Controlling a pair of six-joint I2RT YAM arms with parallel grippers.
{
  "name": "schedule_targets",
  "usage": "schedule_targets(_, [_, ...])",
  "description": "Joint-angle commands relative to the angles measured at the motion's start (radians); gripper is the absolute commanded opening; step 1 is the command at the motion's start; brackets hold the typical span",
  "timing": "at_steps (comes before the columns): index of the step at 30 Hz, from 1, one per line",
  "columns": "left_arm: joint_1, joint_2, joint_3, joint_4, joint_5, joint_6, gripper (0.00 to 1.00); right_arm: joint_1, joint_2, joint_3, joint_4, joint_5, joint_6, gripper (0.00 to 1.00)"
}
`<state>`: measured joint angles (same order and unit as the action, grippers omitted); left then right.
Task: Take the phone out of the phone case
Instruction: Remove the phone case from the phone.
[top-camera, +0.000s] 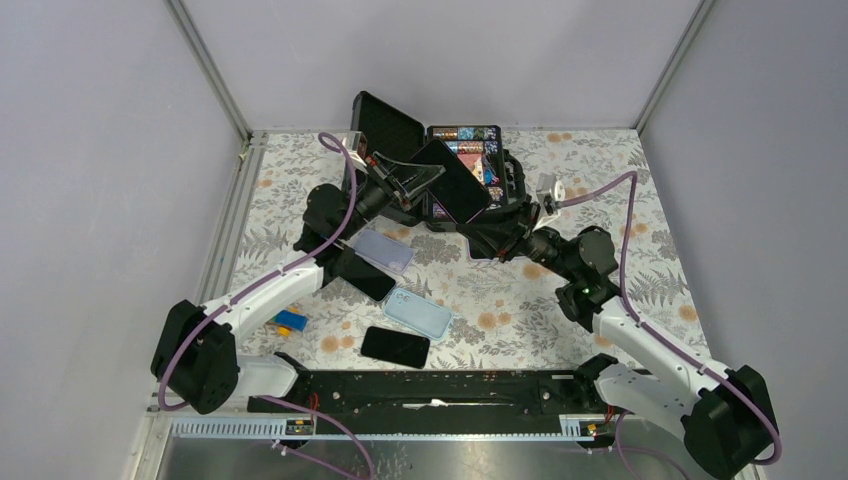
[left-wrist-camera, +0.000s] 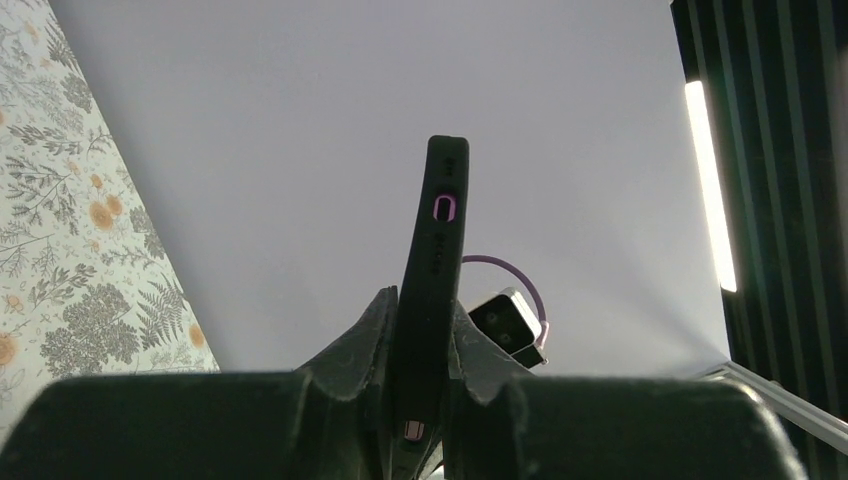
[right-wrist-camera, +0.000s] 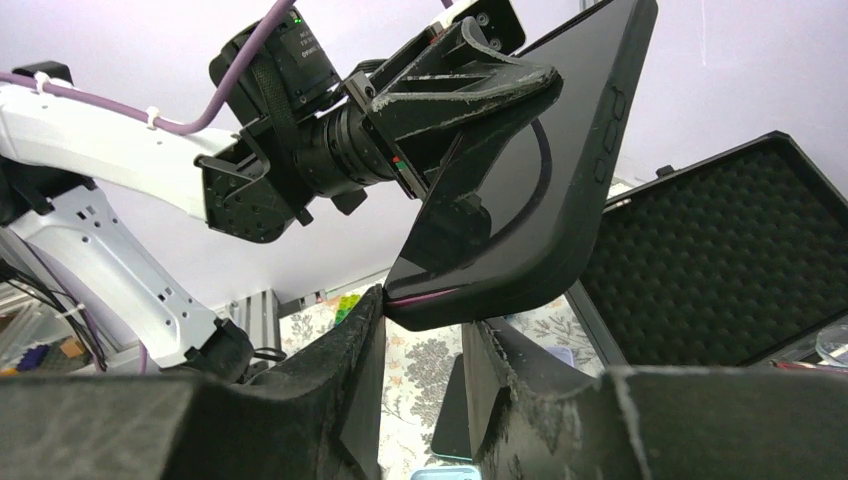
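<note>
One phone case (left-wrist-camera: 437, 240) is clenched by the left claw (left-wrist-camera: 422, 303), its corner flanked by the right claw (right-wrist-camera: 427, 312), grip unclear; peeling is needed next.

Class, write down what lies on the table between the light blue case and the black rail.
A black phone lies flat between the light blue case and the rail, shown in the top view.

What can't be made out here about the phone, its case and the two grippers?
- Left wrist view: black phone case edge-on in the left gripper; its rim hides any phone inside.
- Right wrist view: the phone's screen shows in the case; whether the right gripper touches its corner is unclear.
- Top view: right fingertips lost in dark shapes under the case.
</note>
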<state>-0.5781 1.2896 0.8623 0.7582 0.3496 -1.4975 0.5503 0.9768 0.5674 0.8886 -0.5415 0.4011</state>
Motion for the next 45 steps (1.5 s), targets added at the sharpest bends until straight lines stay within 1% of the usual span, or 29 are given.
schedule_targets(1, [-0.016, -0.059, 0.073, 0.141, 0.095, -0.161, 0.00, -0.015, 0.028, 0.001, -0.182, 0.074, -0.229, 0.24])
schedule_targets(4, [-0.015, -0.052, 0.070, 0.164, 0.099, -0.183, 0.00, -0.014, 0.042, 0.025, -0.219, 0.078, -0.226, 0.25])
schedule_targets(13, [-0.016, -0.028, 0.066, 0.194, 0.102, -0.204, 0.00, -0.015, 0.064, -0.005, -0.118, 0.176, -0.105, 0.21])
schedule_targets(17, [-0.016, -0.024, 0.062, 0.200, 0.092, -0.191, 0.00, -0.015, 0.088, -0.001, -0.060, 0.163, -0.011, 0.22])
schedule_targets(19, [-0.016, -0.031, 0.059, 0.187, 0.083, -0.168, 0.00, -0.015, 0.094, -0.004, -0.017, 0.134, 0.021, 0.27])
schedule_targets(21, [-0.016, -0.039, 0.050, 0.175, 0.069, -0.147, 0.00, -0.015, 0.083, -0.006, -0.018, 0.125, 0.041, 0.37])
schedule_targets(25, [-0.005, -0.051, 0.035, 0.164, 0.046, -0.109, 0.00, -0.016, 0.014, 0.003, -0.153, 0.172, 0.054, 0.59])
schedule_targets(26, [0.000, -0.054, 0.034, 0.156, 0.043, -0.096, 0.00, -0.016, -0.006, 0.004, -0.182, 0.191, 0.061, 0.62])
schedule_targets(28, [0.010, -0.062, 0.027, 0.142, 0.034, -0.070, 0.00, -0.016, -0.047, 0.005, -0.233, 0.220, 0.079, 0.66])
schedule_targets(31, [0.031, -0.080, 0.013, 0.128, 0.023, -0.033, 0.00, -0.018, -0.103, 0.040, -0.360, 0.226, 0.092, 0.69])
schedule_targets(33, [0.053, -0.099, 0.006, 0.111, 0.026, 0.004, 0.00, -0.019, -0.121, 0.073, -0.437, 0.200, 0.102, 0.69])
schedule_targets(35, [0.078, -0.116, 0.004, 0.093, 0.043, 0.048, 0.00, -0.021, -0.133, 0.091, -0.459, 0.134, 0.110, 0.70])
schedule_targets(38, [0.102, -0.148, -0.011, 0.071, 0.052, 0.095, 0.00, -0.021, -0.141, 0.093, -0.417, 0.004, 0.146, 0.78])
schedule_targets(40, [0.116, -0.165, 0.003, 0.040, 0.087, 0.154, 0.00, -0.021, -0.135, 0.100, -0.371, -0.061, 0.195, 0.83])
schedule_targets(43, [0.134, -0.175, 0.046, 0.005, 0.197, 0.243, 0.00, -0.021, -0.117, 0.118, -0.285, -0.065, 0.279, 0.88])
schedule_targets(45, [0.151, -0.177, 0.084, -0.036, 0.291, 0.299, 0.00, -0.021, -0.090, 0.136, -0.217, -0.060, 0.376, 0.92])
